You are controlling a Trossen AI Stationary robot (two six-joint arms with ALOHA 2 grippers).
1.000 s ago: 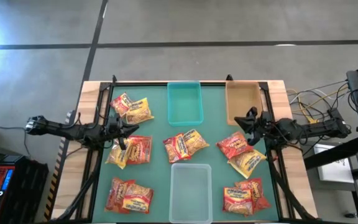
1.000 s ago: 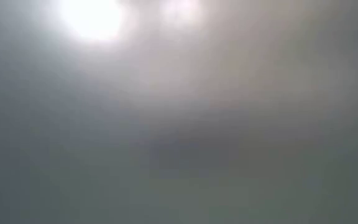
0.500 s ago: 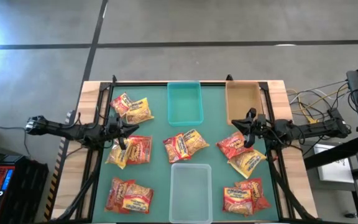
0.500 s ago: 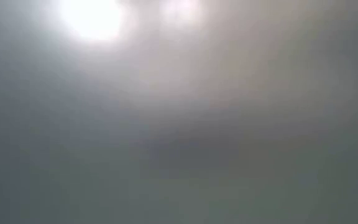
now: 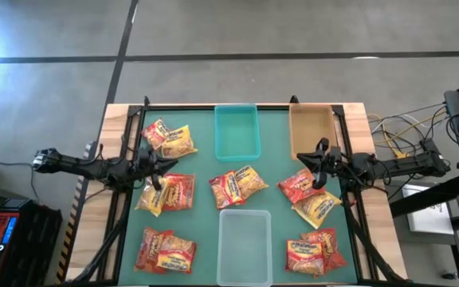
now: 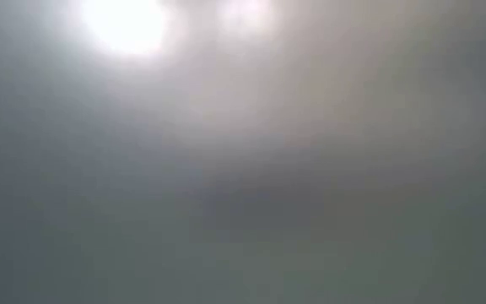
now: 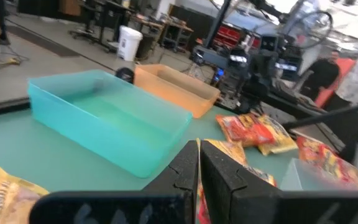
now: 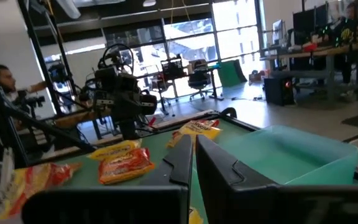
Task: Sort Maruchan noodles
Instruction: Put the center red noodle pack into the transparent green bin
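Since both grippers are pinched shut and empty, the right gripper (image 5: 319, 162) looks closest to go: a red ramen packet (image 5: 300, 187) lies just below it, long axis diagonal; left gripper (image 5: 151, 166) hovers above its own pile.

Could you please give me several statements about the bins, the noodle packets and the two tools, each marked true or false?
1. The teal bin holds no noodle packets. True.
2. The tan bin stands to the left of the teal bin in the high view. False: it stands to its right, at the table's far right corner.
3. Both tools are shut and hold nothing. True: the left tool and the right tool each have their fingers together.
4. The clear bin is full of packets. False: it is empty.
5. All noodle packets lie on the green mat, outside the bins. True.
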